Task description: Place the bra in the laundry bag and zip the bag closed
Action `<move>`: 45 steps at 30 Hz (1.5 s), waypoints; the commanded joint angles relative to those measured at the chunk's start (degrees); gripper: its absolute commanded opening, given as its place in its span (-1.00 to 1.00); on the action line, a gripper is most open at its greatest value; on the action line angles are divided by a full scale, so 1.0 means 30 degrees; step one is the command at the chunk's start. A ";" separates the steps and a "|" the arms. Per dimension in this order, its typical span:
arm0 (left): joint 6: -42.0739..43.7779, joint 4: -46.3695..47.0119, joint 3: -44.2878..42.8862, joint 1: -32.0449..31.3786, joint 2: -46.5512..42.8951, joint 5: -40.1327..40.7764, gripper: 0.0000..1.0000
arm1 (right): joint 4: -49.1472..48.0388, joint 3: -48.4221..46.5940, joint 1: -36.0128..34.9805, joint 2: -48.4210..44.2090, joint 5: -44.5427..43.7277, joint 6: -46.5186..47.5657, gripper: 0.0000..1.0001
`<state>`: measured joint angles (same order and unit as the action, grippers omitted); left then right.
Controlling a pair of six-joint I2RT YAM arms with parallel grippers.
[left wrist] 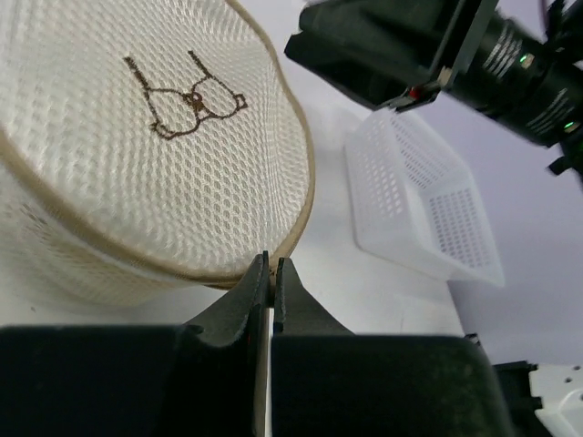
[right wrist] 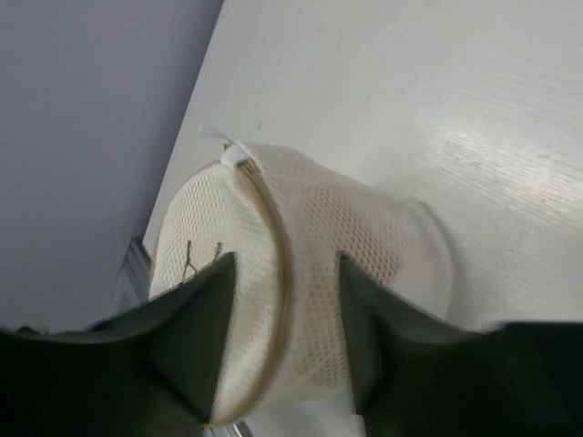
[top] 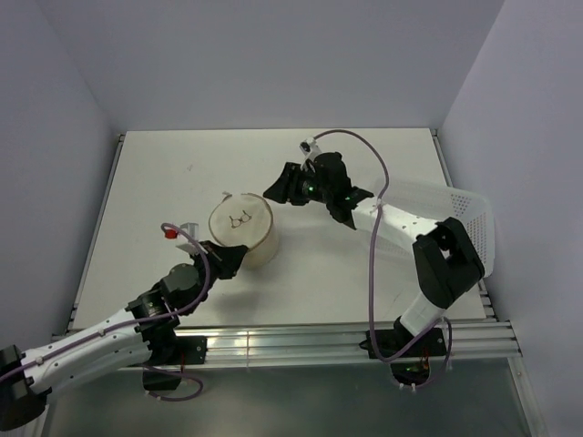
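The laundry bag (top: pixel 242 229) is a round cream mesh pouch with a tan rim and a brown bra outline stitched on its lid, left of the table's middle. The mustard-yellow bra is out of sight in every view. My left gripper (top: pixel 237 259) sits at the bag's near rim, jaws pressed together on its tan edge. My right gripper (top: pixel 272 193) is open and empty just above the bag's far right edge. In the right wrist view its fingers frame the bag (right wrist: pixel 301 273). A white tab (right wrist: pixel 232 147) sticks out at the bag's far rim.
A white perforated plastic basket (top: pixel 455 214) stands at the table's right edge, also in the left wrist view (left wrist: pixel 428 200). Grey walls close in the table on three sides. A metal rail (top: pixel 301 341) runs along the near edge.
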<state>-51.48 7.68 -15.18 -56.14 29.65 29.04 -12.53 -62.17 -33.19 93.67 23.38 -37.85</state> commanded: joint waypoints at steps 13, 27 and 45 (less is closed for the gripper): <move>-0.0415 0.6344 -0.0332 -0.0271 0.4794 -0.1592 -1.00 | -0.2967 0.8303 -0.3959 -0.7756 -0.4275 -0.4610 0.26; -0.0739 0.5321 0.0372 -0.0300 0.3067 -0.1418 -1.00 | -0.2034 0.6165 -0.4523 -0.5470 -0.5973 -0.4583 0.04; 0.0316 -0.1122 -0.0097 -0.0300 -0.1092 0.0925 -0.99 | -0.1451 0.2888 -0.1126 -0.2838 -0.4132 -0.0456 -1.00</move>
<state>-51.70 9.63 -14.24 -56.73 28.80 29.21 -16.10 -47.35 -39.38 82.24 10.90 -46.13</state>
